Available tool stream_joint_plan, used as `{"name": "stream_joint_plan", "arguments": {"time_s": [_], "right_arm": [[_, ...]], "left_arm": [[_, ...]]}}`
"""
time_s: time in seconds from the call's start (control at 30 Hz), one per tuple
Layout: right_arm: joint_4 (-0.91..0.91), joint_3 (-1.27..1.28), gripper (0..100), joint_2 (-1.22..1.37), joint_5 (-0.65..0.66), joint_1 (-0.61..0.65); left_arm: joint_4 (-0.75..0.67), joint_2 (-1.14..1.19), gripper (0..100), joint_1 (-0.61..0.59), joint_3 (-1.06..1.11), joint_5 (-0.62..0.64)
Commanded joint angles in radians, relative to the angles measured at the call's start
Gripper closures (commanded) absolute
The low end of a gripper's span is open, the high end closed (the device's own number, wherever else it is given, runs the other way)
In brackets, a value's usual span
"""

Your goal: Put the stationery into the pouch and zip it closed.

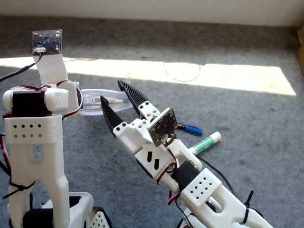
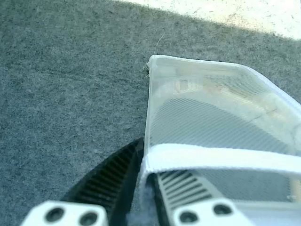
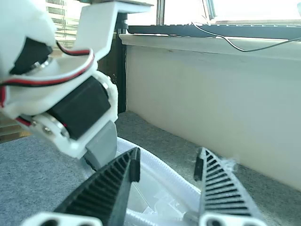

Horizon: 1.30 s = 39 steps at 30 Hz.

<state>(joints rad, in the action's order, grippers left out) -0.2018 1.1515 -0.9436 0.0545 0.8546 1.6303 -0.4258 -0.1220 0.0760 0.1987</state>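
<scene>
Left gripper (image 2: 148, 162) clamped on pouch (image 2: 211, 117) edge; right gripper (image 1: 110, 91) part open, just above pouch mouth

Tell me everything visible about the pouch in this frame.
The pouch is a translucent white mesh bag with a white fabric band along its edge. Its mouth looks open, not zipped. The left gripper is shut on that band, one finger outside and one inside. The pouch is low over the grey carpet. The right gripper is open at its mouth; whether it touches the pouch is unclear.
</scene>
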Motion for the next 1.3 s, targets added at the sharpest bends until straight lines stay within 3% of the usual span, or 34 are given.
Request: {"name": "stream_joint_plan", "arguments": {"time_s": [0.0, 0.5, 0.93, 1.27], "right_arm": [[0.013, -0.019, 83.1, -0.007, 0.009, 0.001], [0.644, -0.099, 87.2, -0.338, -0.049, -0.22], [1.109, -0.344, 87.2, -0.344, -0.121, -0.464], [1.216, -0.288, 87.2, -0.344, -0.126, -0.625]], "left_arm": [[-0.018, 0.013, 99, 0.013, 0.01, 0.008], [-0.018, 0.013, 99, 0.013, 0.012, 0.008], [-0.015, 0.013, 99, 0.013, 0.013, 0.008], [-0.014, 0.013, 99, 0.013, 0.015, 0.008]]}}
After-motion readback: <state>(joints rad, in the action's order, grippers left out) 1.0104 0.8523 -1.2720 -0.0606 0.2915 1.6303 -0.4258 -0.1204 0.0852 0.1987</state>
